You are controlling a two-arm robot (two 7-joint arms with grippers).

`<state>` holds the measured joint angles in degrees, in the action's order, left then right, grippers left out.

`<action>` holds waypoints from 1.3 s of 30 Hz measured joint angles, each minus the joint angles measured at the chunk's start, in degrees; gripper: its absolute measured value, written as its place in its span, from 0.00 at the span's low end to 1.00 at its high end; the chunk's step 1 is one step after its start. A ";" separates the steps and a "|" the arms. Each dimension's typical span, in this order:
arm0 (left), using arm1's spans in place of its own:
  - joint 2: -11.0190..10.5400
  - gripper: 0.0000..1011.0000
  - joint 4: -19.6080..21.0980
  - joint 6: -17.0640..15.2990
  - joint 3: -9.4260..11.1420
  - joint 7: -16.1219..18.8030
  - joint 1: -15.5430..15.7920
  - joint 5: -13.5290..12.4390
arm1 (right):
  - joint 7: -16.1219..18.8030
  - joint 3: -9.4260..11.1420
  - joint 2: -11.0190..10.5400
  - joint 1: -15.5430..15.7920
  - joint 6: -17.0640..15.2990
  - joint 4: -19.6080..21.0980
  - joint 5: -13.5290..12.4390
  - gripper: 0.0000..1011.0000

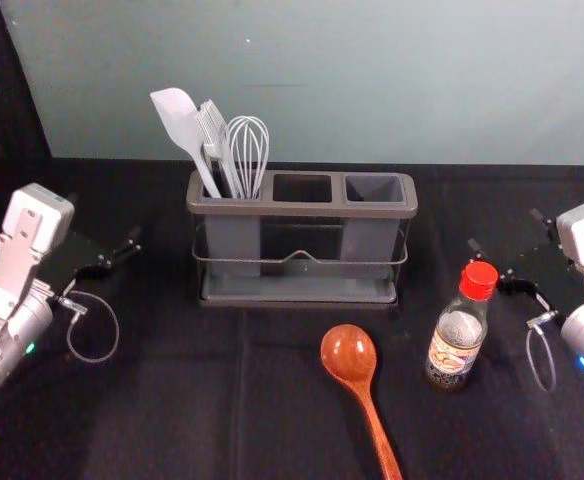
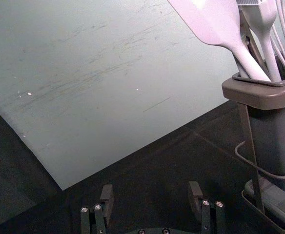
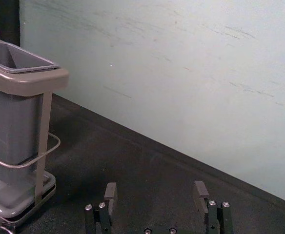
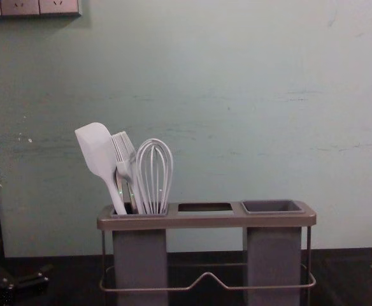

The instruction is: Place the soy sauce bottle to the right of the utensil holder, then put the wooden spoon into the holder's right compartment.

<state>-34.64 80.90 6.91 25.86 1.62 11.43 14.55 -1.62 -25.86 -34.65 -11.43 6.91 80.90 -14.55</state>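
A pale green-grey wall [image 1: 422, 80] rises at 12 o'clock behind a black cloth [image 1: 152, 400], on which everything stands or lies. Taking the utensil holder [image 1: 302, 300] as the middle of the dial in the head view, it stands upright near the cloth's far edge, with left, middle and right compartments across its brown-grey top frame. The left gripper [image 1: 105, 222] hangs at 9 o'clock, off the holder's left end; its wrist view shows the fingers [image 2: 195, 195] spread well apart. The right gripper [image 1: 506, 231] is at 3 o'clock, past the holder's right end, its fingers [image 3: 112, 195] likewise spread wide in its wrist view. The wooden spoon [image 1: 349, 352] lies on the cloth, its bowl between 5 and 6 o'clock, the handle running away toward 5. The soy sauce bottle [image 1: 452, 345] stands upright at 4 o'clock, to the right of the spoon and apart from the holder, its red cap [image 1: 479, 280] near the right gripper. Toward the holder's 10 o'clock, a pale spatula [image 1: 178, 118], a white whisk [image 1: 249, 145] and a narrower brush [image 1: 212, 130] stick up from the left compartment, the spatula tilting outward to the left.
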 joint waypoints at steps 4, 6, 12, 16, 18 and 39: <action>0.00 0.99 0.00 0.00 0.00 0.00 0.00 0.00 | 0.00 0.00 0.00 0.00 0.00 0.00 0.00 0.99; 0.00 0.99 0.00 0.00 0.00 0.00 0.00 0.00 | 0.00 0.00 0.00 0.00 0.00 0.00 0.00 0.99; 0.00 0.99 0.00 0.00 0.00 0.00 0.00 0.00 | 0.00 0.00 0.00 0.00 0.00 0.00 0.00 0.99; 0.00 0.99 0.00 0.00 0.00 0.00 0.00 0.00 | 0.00 0.00 0.00 0.00 0.00 0.00 0.00 0.99; 0.00 0.99 0.00 0.00 0.00 0.00 0.00 0.00 | 0.00 0.00 0.00 0.00 0.00 0.00 0.00 0.99; 0.00 0.99 0.00 0.00 0.00 0.00 0.00 0.00 | 0.00 0.00 0.00 0.00 0.00 0.00 0.00 0.99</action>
<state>-34.65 80.90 6.91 25.86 1.62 11.43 14.55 -1.62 -25.86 -34.65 -11.43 6.91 80.90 -14.55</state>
